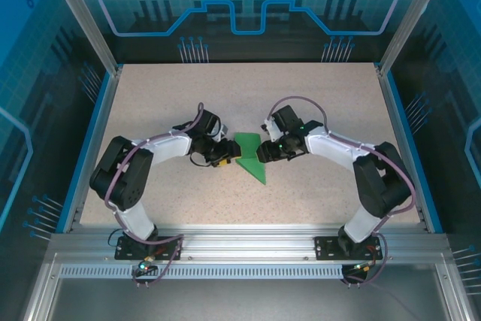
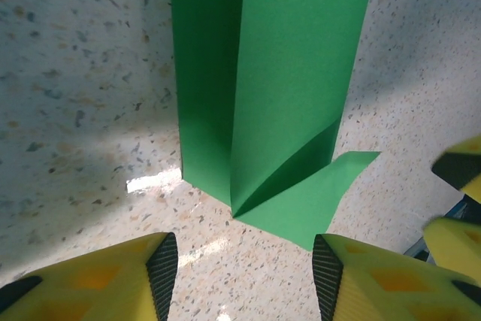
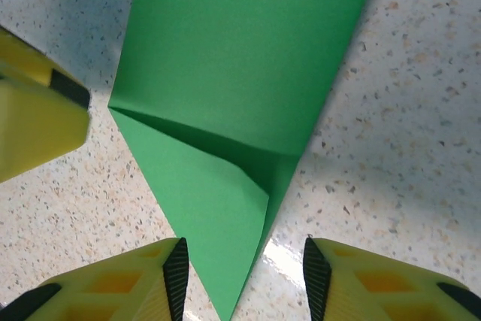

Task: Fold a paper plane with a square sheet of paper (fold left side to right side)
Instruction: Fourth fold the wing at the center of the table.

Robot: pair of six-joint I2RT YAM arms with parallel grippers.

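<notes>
Folded green paper [image 1: 250, 159] at centre frame on the surface [image 1: 150, 95].
Lower frame, left fingers [image 2: 161, 264] and right fingers [image 3: 176, 272] stand apart, gripping nothing.

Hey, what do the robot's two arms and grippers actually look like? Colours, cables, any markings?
The left arm and right arm have smooth white shells, bulky black joints and black base plates. A thin purplish cable loops along each arm. The left gripper and right gripper have chunky yellow fingers faced with ribbed black pads. No lettering can be made out.
</notes>
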